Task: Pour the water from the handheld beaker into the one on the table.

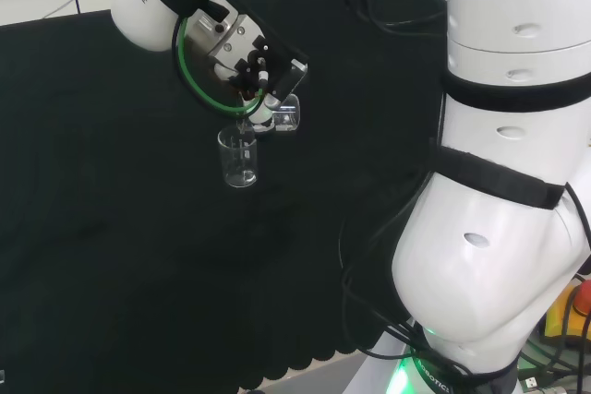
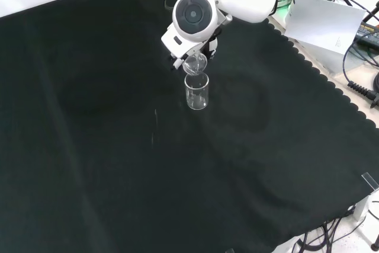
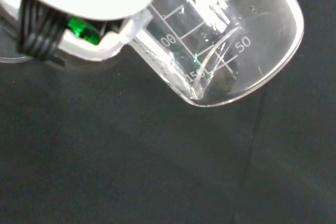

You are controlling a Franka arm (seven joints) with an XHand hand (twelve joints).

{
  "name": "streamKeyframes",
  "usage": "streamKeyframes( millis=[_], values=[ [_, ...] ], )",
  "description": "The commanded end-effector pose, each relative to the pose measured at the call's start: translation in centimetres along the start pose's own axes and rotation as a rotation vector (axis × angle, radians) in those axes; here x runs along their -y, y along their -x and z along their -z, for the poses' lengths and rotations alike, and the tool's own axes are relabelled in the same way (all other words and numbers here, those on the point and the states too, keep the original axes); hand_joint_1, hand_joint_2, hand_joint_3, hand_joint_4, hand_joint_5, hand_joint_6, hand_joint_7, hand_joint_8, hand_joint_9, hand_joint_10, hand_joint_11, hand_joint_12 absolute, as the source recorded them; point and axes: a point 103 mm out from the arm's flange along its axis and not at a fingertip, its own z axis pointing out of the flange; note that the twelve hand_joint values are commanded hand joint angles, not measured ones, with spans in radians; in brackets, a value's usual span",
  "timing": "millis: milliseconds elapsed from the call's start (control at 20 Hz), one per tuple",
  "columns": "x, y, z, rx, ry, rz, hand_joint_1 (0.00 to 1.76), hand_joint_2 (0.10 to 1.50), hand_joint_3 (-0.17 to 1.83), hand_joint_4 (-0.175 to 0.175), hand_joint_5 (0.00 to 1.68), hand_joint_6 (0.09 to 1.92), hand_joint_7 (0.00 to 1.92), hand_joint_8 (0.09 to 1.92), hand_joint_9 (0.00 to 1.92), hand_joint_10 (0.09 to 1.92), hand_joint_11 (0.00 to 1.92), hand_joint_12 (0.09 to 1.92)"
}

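Held beaker (image 1: 284, 113) tilted just above standing beaker (image 1: 238, 158); standing beaker on cloth (image 1: 111, 228).

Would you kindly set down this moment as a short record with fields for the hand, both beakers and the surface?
hand: the hand is curled round the held beaker, above the cloth
held beaker: clear glass held beaker, tipped steeply, its lip over the standing beaker's mouth
standing beaker: clear standing beaker, upright on the cloth, directly below the tipped one
water: cannot tell how much is in either vessel
surface: black cloth covering the bench
stage: pouring pose reached; whether a stream is running is too faint to tell
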Motion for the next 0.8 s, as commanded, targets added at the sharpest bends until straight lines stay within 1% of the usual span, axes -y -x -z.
streamKeyframes(
  millis=[50,500,750,800],
  values=[
    [0.1,0.0,0.0,0.012,-0.007,-0.003,1.12,0.56,0.95,0.175,1.17,1.0,1.47,0.73,1.51,0.5,1.39,0.72],
    [0.4,-0.4,0.6,0.048,-0.008,-0.006,1.12,0.56,0.95,0.175,1.17,1.0,1.47,0.73,1.5,0.53,1.39,0.72],
    [0.3,-0.8,0.8,0.057,-0.028,-0.006,1.12,0.56,0.95,0.175,1.17,1.0,1.47,0.74,1.5,0.53,1.39,0.72],
    [0.6,-1.5,1.6,0.063,-0.031,-0.01,1.12,0.56,0.95,0.175,1.17,1.01,1.47,0.74,1.5,0.53,1.39,0.72]
  ],
)
